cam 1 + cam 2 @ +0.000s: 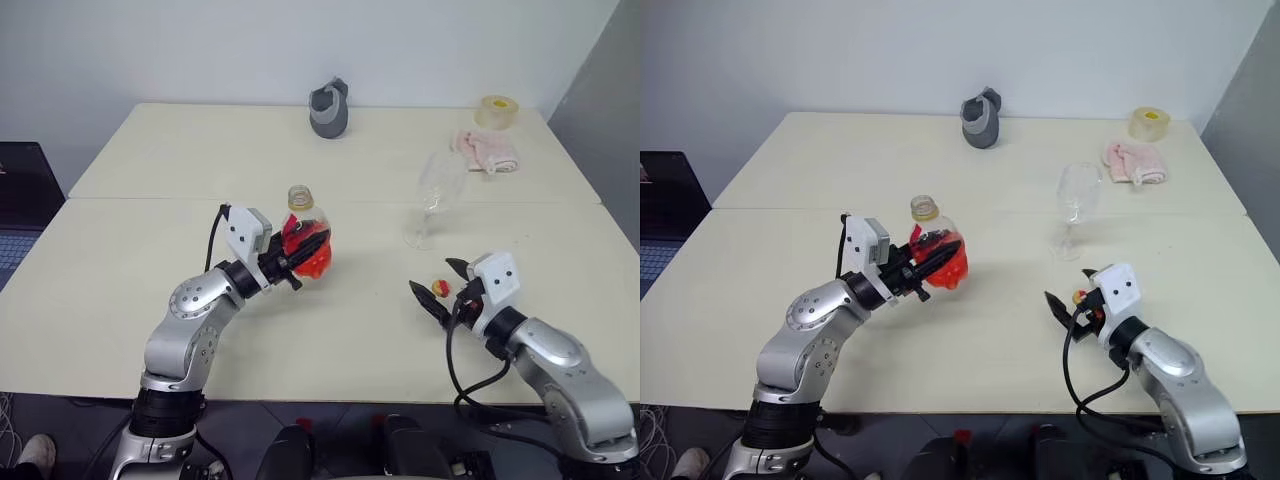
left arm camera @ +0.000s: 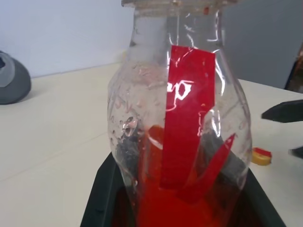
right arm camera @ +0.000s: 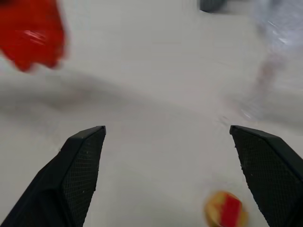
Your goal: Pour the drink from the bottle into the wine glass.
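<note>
A: Bottle is clamped upright in the left fingers, uncapped, above the table; right fingers are spread, empty, cap lying between.

B: Glass is set well apart; spillage is risked if tilted early.

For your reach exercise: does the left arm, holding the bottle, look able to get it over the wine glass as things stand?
Probably yes: bare table lies between the bottle in the left gripper and the wine glass.

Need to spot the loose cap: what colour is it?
Yellow with red, lying on the table; the cap shows best in the right wrist view.
</note>
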